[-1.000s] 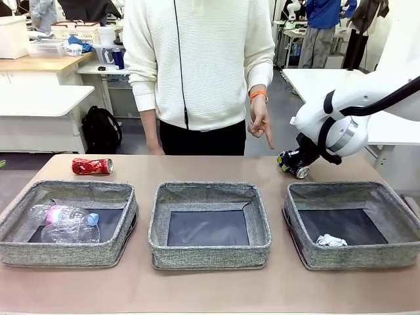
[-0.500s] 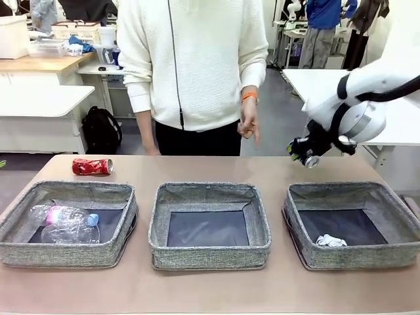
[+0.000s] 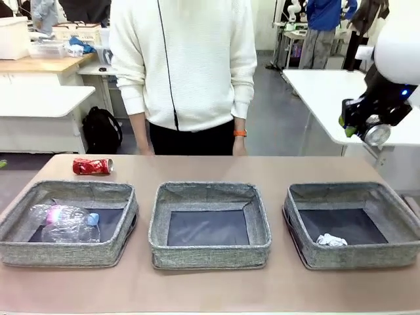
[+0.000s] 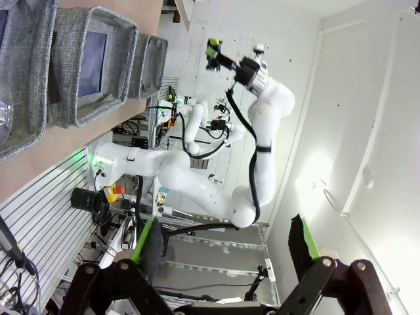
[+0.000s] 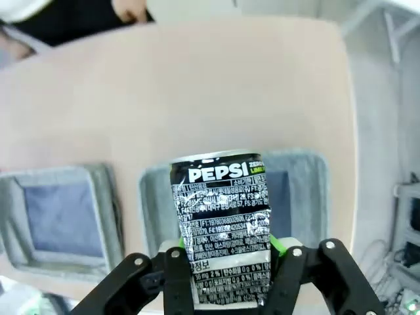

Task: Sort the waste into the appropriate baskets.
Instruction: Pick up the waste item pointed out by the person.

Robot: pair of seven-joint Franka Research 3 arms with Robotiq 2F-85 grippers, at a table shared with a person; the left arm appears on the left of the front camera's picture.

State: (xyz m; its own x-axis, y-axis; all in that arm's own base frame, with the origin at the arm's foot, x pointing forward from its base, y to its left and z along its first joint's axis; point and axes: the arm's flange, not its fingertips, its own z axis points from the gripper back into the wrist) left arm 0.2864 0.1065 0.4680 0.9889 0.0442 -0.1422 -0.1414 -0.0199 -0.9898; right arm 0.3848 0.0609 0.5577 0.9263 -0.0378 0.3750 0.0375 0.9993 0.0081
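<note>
Right fingers [image 5: 298, 272] clamp a crinkled black can [image 5: 220, 230]; left fingers [image 4: 149, 252] stand spread apart.

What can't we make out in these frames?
- Front view: black can shows just its silver end; the right tool hides its body.
- Right wrist view: the can's fine print is too small to read.
- Front view: clear bottles in the left basket overlap, near wall hides part; count unclear.
- Left wrist view: nearest basket cut off by the picture's edge; full contents untellable.
</note>
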